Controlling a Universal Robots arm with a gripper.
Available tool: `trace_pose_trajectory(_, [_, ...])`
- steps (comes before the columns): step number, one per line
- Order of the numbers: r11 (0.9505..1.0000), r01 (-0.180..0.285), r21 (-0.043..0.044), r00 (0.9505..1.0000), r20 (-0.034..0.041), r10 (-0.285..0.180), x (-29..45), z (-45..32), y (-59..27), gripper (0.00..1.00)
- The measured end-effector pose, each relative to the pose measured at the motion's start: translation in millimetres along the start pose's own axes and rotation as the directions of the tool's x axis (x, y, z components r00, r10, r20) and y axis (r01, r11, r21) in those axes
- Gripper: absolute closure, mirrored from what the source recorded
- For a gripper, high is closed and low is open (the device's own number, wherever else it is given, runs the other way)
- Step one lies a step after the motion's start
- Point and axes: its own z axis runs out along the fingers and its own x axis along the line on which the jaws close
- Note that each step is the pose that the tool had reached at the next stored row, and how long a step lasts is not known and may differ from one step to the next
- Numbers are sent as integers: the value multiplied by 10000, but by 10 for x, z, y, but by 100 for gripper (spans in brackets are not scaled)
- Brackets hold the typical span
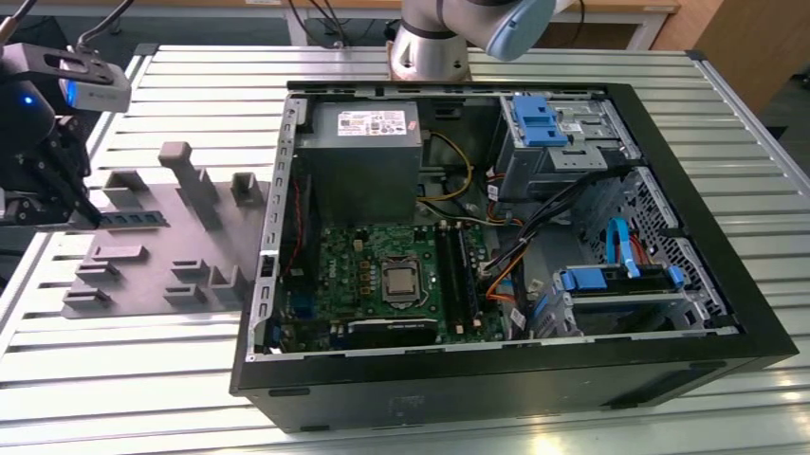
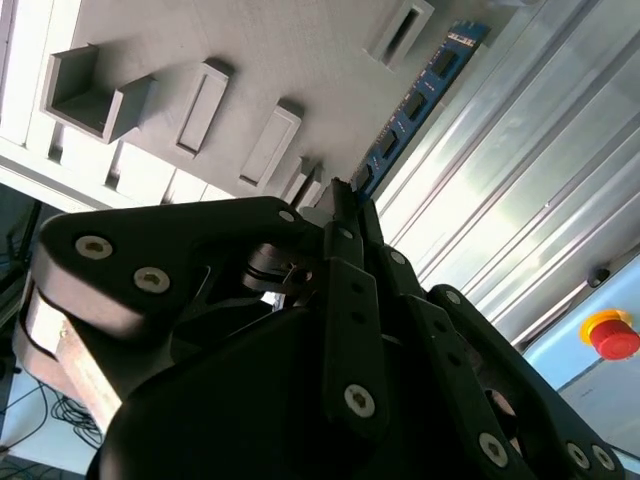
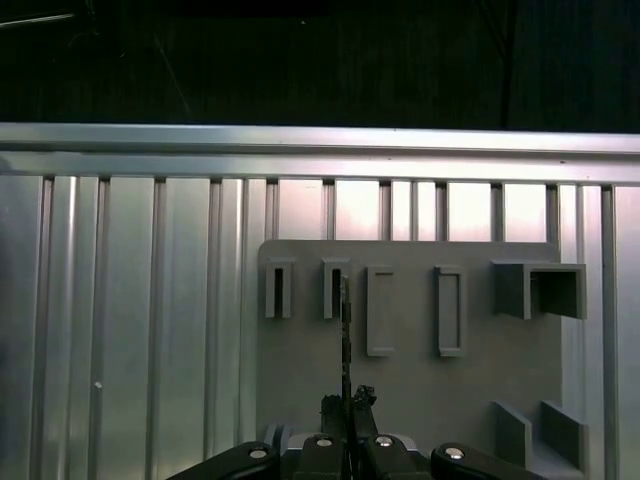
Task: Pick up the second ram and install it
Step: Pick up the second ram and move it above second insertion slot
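Slatted aluminium table (image 1: pixel 165 398); in the exterior view a grey tray (image 1: pixel 158 242) lies at 9 o'clock from the open computer case (image 1: pixel 506 379). Gripper (image 2: pixel 345 188) sits at the tray's 9 o'clock edge, fingers drawn almost together, pinching the near end of the second ram (image 2: pixel 415 100). Stick is held on edge above the tray, running toward 3 o'clock from the fingertips.

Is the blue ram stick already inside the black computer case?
No, the second ram is held above the grey tray on the exterior view's left, outside the computer case, by the gripper.
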Motion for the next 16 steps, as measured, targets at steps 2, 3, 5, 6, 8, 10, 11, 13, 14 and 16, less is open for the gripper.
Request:
trace_pose_trajectory(2, [10000,0,0,10000,1,0,0,-14,0,86])
trace_pose_trajectory(3, [10000,0,0,10000,0,0,0,-22,1,86])
trace_pose_trajectory(5, [10000,0,0,10000,0,0,0,-38,1,86])
trace_pose_trajectory(6, [10000,0,0,10000,0,0,-1,-45,1,86])
trace_pose_trajectory(8, [10000,0,0,10000,0,0,-1,-58,2,86])
trace_pose_trajectory(10, [10000,0,1,10000,0,0,-1,-71,2,86])
trace_pose_trajectory(11, [10000,0,2,10000,1,0,-1,-77,2,86])
trace_pose_trajectory(13, [10000,0,1,10000,0,0,-1,-89,2,86])
trace_pose_trajectory(14, [10000,0,1,10000,1,0,-1,-95,2,86])
trace_pose_trajectory(16, [10000,0,0,10000,0,0,-2,-107,3,86])
